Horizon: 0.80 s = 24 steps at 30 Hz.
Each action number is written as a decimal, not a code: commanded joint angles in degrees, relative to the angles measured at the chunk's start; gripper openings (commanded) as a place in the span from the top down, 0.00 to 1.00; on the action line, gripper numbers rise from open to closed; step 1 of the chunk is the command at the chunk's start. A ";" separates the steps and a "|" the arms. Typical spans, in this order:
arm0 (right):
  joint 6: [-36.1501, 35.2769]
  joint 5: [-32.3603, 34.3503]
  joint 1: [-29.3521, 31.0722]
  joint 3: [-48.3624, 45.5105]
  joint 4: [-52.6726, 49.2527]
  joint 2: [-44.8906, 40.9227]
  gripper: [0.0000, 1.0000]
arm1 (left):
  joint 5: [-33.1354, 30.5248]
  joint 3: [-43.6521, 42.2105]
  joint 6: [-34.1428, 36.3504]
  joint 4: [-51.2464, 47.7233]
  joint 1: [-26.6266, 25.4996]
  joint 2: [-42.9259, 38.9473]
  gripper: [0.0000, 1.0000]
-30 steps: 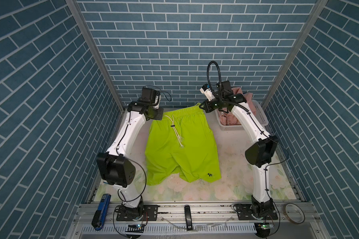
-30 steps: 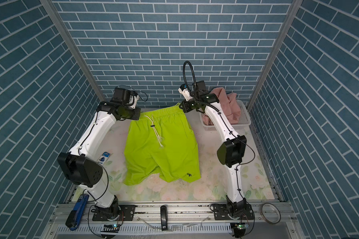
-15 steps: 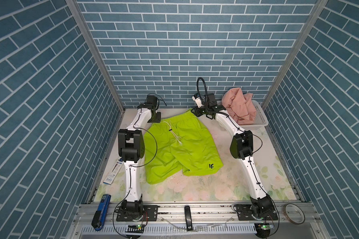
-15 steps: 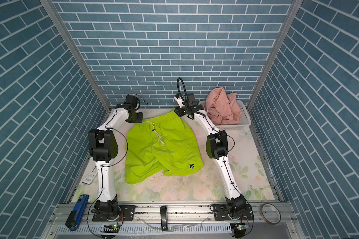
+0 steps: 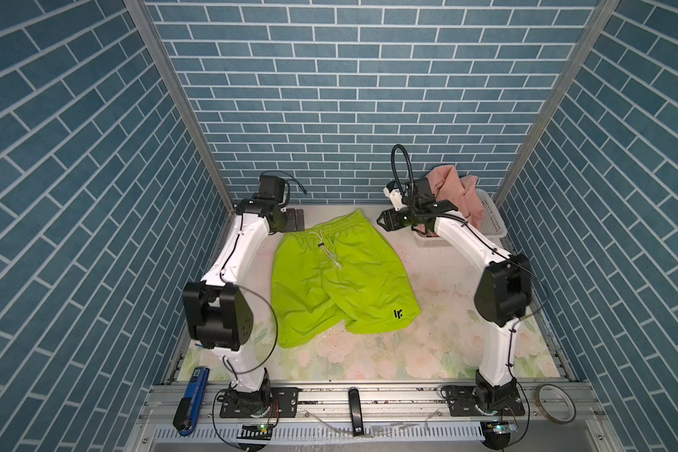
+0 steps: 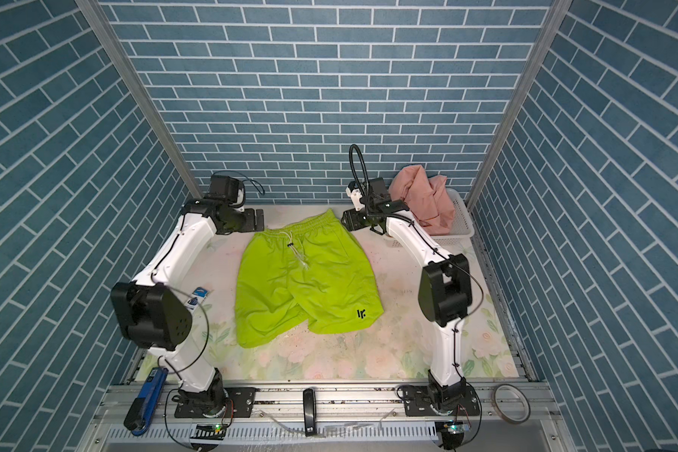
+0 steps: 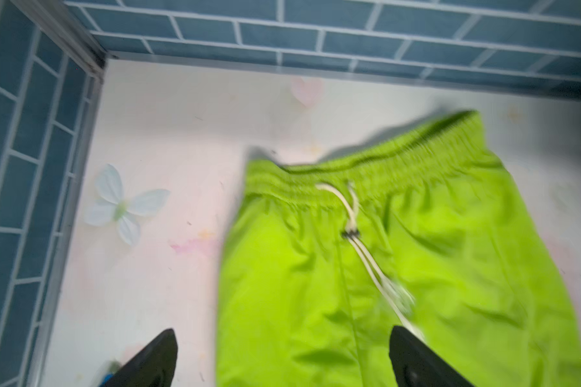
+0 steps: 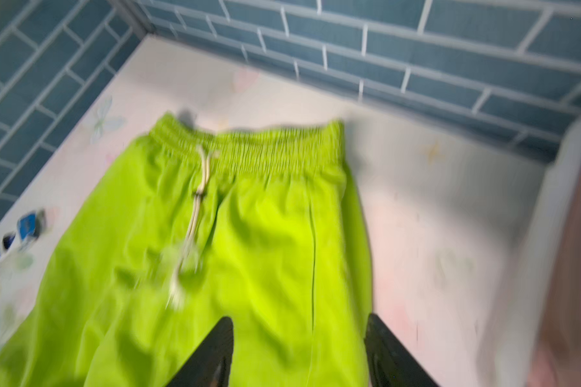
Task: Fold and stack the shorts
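**Top views.** Green shorts [image 5: 341, 274] lie spread flat at the middle of the bench [image 5: 439, 344], waistband toward 12 o'clock and legs toward 6. The hem at 7 o'clock is a little rumpled. Pink shorts [image 5: 453, 191] sit heaped in the basket [image 5: 494, 219] in the 2 o'clock corner. Left claw [image 5: 296, 220] hangs just off the waistband's 10 o'clock corner, right claw [image 5: 382, 222] just off its 2 o'clock corner. Both are clear of the cloth in both top views.

**Left wrist.** Blurred. Left claw [image 7: 282, 362] is released, jaws wide with nothing gripped. Waistband and drawstring [image 7: 351, 214] lie beyond it.

**Right wrist.** Blurred. Right claw [image 8: 299, 355] is also released, jaws apart and empty, with green cloth beneath.

**Step.** Laying out the first pair looks done; no fold has begun. The next move probably calls for regripping one side edge, at waist corner and hem, and carrying it across onto the other leg. The cloth is thin, so pinch low and watch the drawstring.

**Versus earlier.** A second ago both claws were clenched on the waistband corners, holding that edge up. Half a second ago the arms were stretched low toward 12 o'clock. Now the cloth is let go and the arms are drawn up and back.
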 commanded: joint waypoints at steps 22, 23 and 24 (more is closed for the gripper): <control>20.57 13.28 11.10 -48.92 2.65 -19.38 0.58 | 4.83 -46.16 -11.41 2.58 -22.34 -23.66 0.00; 20.32 13.18 10.91 -48.32 2.46 -18.50 0.64 | 4.48 -46.55 -12.07 2.53 -22.33 -23.47 0.00; 19.92 13.18 10.81 -47.79 2.34 -17.82 0.72 | 4.33 -46.97 -12.54 2.89 -22.49 -23.26 0.00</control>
